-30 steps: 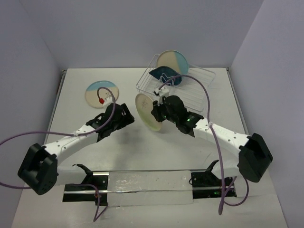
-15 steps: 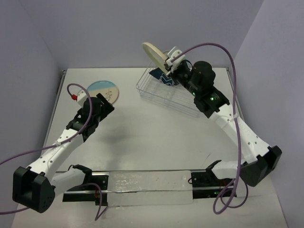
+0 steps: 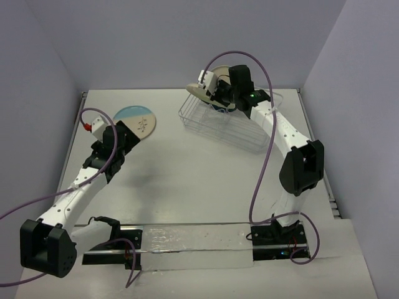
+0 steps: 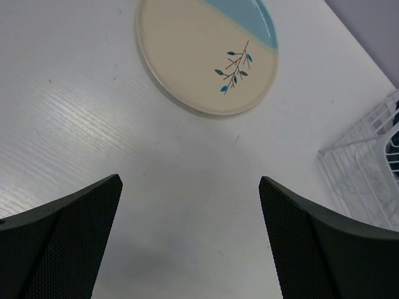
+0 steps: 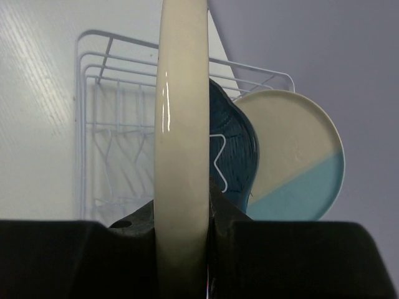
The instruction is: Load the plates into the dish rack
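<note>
Worktop (image 3: 187, 180): pale. You see all of it only in the top view.

Dish rack (image 3: 206, 124): sits at the far right of the worktop. The top view gives you its outline, but the right arm crosses over its far end. The right wrist view (image 5: 100, 124) looks along its white wires. The left wrist view catches only one corner (image 4: 368, 168), cut off at the right edge of the frame.

Plates, by view:
- Sprig plate (image 3: 137, 120): lies flat on the far left of the worktop, well apart from the rack. From above, the left arm covers its near-left edge. The left wrist view (image 4: 209, 53) shows you the dark sprig clearly, but the blue part runs out of the frame's top.
- Half-blue plate (image 5: 293, 162): stands on edge in the rack. You get it plainly only from the right wrist; from above the arm hides it. No sprig is legible on it.
- Dark blue plate (image 5: 234, 149): stands in the rack between the half-blue plate and the cream plate. From above only a dark sliver (image 3: 219, 107) shows under the wrist.
- Cream plate (image 5: 181, 124): seen edge-on from the right wrist, held up over the rack's left end. In the top view it is a tilted pale rim (image 3: 198, 93). You cannot tell whether it touches the wires.

Hands:
- Right hand (image 3: 209, 87): clamped on the cream plate's rim. Its pads are mostly hidden behind the plate.
- Left hand (image 4: 189, 187): jaws spread wide, nothing between them, poised above bare worktop just near of the sprig plate.
</note>
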Tool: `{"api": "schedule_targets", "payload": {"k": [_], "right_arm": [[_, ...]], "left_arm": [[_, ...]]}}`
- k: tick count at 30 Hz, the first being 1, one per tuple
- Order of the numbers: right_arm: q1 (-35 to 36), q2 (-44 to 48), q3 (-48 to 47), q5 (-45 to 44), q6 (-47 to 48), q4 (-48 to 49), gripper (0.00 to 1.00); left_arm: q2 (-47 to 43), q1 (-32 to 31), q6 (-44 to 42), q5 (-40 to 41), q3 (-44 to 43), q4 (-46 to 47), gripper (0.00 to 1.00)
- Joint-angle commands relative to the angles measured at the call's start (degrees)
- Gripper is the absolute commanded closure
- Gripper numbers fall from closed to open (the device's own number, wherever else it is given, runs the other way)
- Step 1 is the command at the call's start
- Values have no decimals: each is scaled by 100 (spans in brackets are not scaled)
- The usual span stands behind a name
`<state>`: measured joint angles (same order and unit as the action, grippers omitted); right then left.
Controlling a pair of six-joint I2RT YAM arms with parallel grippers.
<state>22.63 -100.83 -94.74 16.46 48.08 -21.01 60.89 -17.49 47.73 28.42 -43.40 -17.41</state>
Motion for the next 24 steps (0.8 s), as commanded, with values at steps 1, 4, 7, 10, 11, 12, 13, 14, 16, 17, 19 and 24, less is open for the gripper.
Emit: {"api": "schedule_targets", "payload": {"k": [1,4,7,10,11,12,13,14,16,17,19,24], "right_arm": [[-156,-79,-962,271,585,601,100],[-206,-332,-1213,296,571,493,100],[-226,-531,-1359,173,632,499,100],[-235,-700,-1511,68,650,488,100],[-243,-718,-1553,57,648,477,100],[-253,-781,-1610,21,641,486,100],[-268,-825,-1654,5,641,492,100],[-276,-851,-1679,-11,624,484,100],[-284,-891,-1726,-19,616,492,100],[-285,-939,-1747,-28,608,493,100],[-294,-1013,-1791,-50,598,484,100],[-303,-1147,-1837,-170,650,493,100]], "left_arm": [[154,89,-158,-38,-195,115,1],[204,106,-150,-21,-204,106,1],[259,141,-170,-41,-221,106,1],[283,158,-169,-47,-239,97,1],[285,161,-174,-45,-241,95,1],[292,167,-167,-29,-249,87,1],[292,168,-167,14,-257,79,1],[300,176,-176,15,-266,71,1],[293,176,-176,23,-282,62,1],[284,184,-176,16,-283,70,1],[271,197,-178,32,-283,76,1],[286,208,-149,96,-274,62,1]]}}
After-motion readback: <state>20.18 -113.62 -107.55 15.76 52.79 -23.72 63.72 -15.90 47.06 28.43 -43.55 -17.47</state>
